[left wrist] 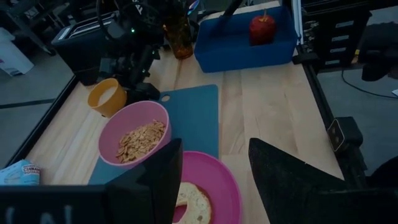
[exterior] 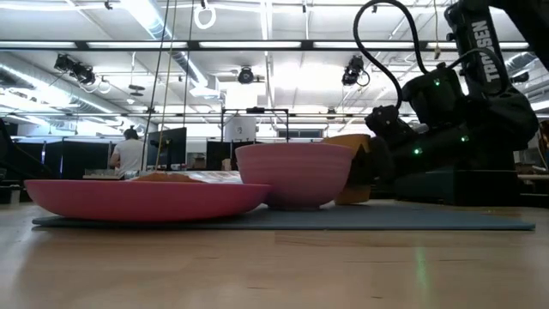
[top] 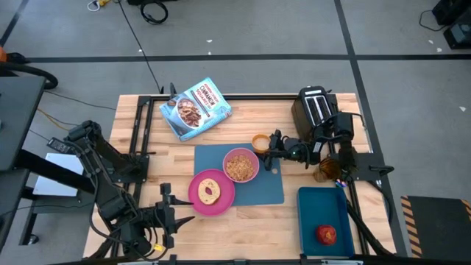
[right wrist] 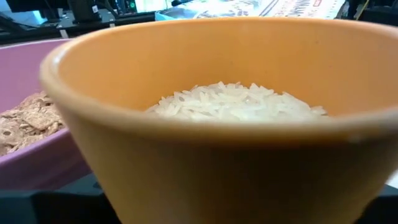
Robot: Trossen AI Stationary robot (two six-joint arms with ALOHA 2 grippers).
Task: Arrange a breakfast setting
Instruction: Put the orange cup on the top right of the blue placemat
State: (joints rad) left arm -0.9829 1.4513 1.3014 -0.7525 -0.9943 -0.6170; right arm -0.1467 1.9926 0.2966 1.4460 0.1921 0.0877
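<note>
Right end effector (top: 269, 153) reaches the amber cup (top: 260, 142) at the blue mat's (top: 257, 188) far edge; fingers opening. Its wrist view reveals white rice grains (right wrist: 233, 102) inside the smooth round cup.

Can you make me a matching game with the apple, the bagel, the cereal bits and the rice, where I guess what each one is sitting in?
Things:
1. red apple
2. bagel
3. cereal bits
4. white rice

Places:
A. in the pink bowl
B. in the amber cup
C. in the dark blue tray
D. on the pink plate

Pairs: 1-C, 2-D, 3-A, 4-B
</note>
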